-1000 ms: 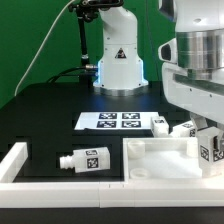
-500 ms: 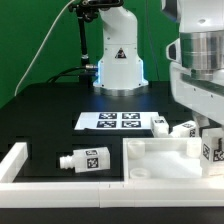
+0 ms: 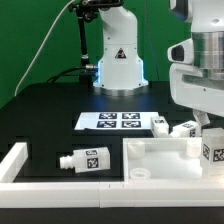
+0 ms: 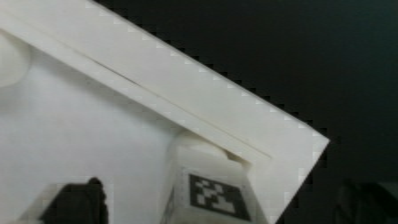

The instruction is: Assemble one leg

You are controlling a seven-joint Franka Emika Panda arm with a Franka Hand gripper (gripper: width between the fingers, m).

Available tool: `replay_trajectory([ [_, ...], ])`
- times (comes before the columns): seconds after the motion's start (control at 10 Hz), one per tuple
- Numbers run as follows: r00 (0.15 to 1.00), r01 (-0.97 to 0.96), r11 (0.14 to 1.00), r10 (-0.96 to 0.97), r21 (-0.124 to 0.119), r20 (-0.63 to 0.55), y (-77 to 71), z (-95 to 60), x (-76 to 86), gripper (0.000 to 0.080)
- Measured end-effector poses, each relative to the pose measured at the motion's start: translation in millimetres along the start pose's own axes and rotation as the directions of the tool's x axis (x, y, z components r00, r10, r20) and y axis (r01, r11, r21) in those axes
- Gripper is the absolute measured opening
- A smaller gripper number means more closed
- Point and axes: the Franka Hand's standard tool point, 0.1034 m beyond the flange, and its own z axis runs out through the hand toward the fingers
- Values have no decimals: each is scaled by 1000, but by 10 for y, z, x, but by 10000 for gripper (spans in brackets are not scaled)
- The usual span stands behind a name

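Note:
The leg [image 3: 212, 151] stands upright in the corner socket of the white tabletop [image 3: 160, 158] at the exterior view's right, tag facing the camera. My gripper [image 3: 207, 124] hangs just above it. In the wrist view the leg [image 4: 215, 190] sits between my two dark fingertips [image 4: 79, 200] with a gap on each side, so the gripper [image 4: 222, 206] is open and holds nothing. The tabletop's rim [image 4: 196, 90] runs across that view. Another leg [image 3: 85, 159] lies on its side on the black table at the exterior view's left.
Two more legs [image 3: 160, 124] [image 3: 185, 127] lie behind the tabletop. The marker board [image 3: 118, 121] lies in the middle. A white L-shaped rail [image 3: 16, 160] borders the front and left. The robot base [image 3: 118, 65] stands at the back.
My arm has moved slightly sideways and my gripper has opened over the leg at the tabletop's corner. The leg has stayed standing in the socket.

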Motion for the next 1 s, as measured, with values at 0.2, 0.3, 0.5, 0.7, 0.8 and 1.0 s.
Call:
replay_trajectory([
  [0.2, 967, 253, 967, -253, -1, -12, -37, -41, 45, 649],
  [0.3, 948, 318, 948, -318, -3, -12, -55, -39, 32, 649],
  [0.5, 952, 305, 952, -305, 3, -16, -69, -63, 17, 649],
  [0.7, 952, 307, 952, -307, 1, -15, -63, -51, 18, 649],
  [0.8, 945, 326, 945, -326, -2, -16, -56, -48, 26, 649],
  [1.0, 890, 454, 891, -455, -11, -28, -33, -33, 63, 649],
])
